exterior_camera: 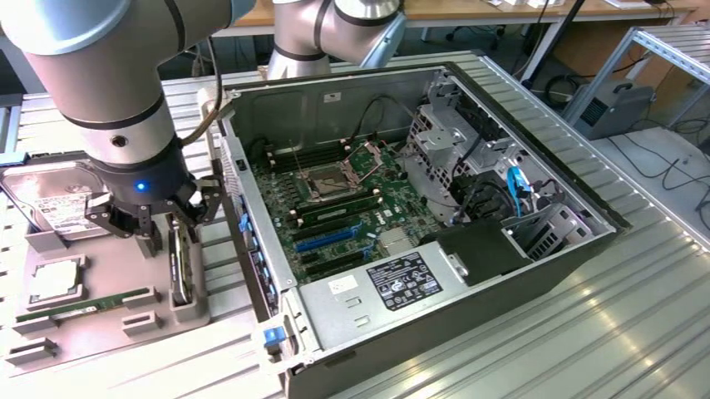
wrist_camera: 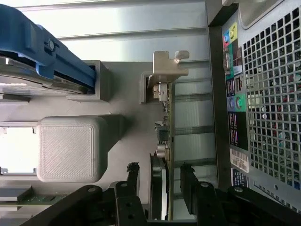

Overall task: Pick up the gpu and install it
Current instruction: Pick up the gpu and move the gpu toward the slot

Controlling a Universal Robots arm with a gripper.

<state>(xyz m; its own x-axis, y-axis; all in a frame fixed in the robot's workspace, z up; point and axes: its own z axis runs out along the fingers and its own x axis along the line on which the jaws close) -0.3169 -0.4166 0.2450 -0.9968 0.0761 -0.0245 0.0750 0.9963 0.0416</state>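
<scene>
Straddling the gpu (wrist_camera: 168,141) in wrist view, gripper (wrist_camera: 160,176) with spread fingers

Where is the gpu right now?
On the exterior view's left, the gpu stands on edge in the grey tray beside the computer case, straddled by the open end effector.
</scene>
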